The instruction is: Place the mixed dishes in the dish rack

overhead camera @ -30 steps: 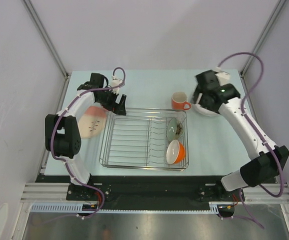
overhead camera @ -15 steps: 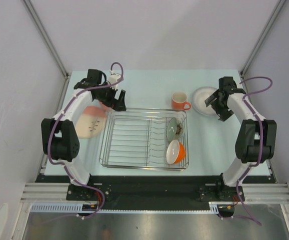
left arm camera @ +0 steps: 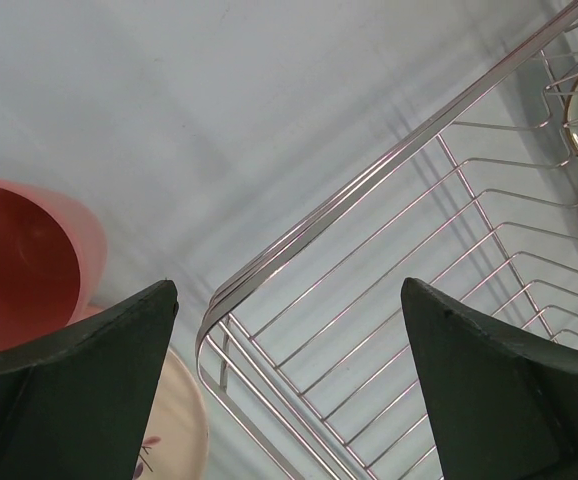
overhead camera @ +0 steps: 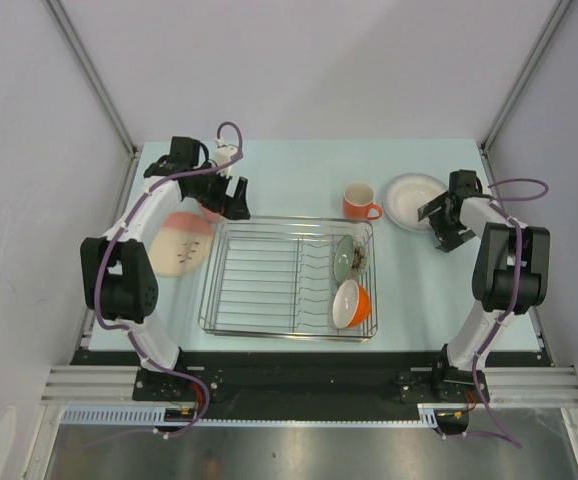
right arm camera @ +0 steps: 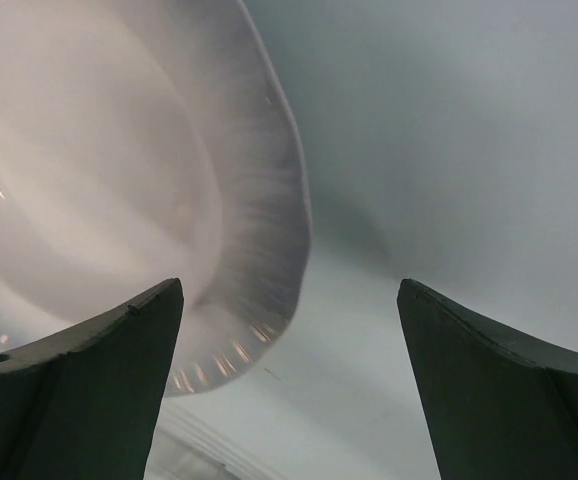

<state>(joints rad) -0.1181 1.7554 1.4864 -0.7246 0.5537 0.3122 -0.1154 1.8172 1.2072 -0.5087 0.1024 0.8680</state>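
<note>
The wire dish rack (overhead camera: 269, 272) sits in the middle of the table (overhead camera: 289, 165). The sage-green bowl (overhead camera: 345, 258) and the orange white-lined bowl (overhead camera: 350, 303) stand on edge at its right end. The orange mug (overhead camera: 360, 202) stands just behind it, the white plate (overhead camera: 409, 198) farther right, and the leaf-patterned plate (overhead camera: 179, 243) just left. The left gripper (left arm camera: 289, 300) hangs spread wide over the rack's far-left corner, beside the pink tumbler (left arm camera: 19, 255). The right gripper (right arm camera: 289, 290), also spread, hovers empty at the white plate's rim.
</note>
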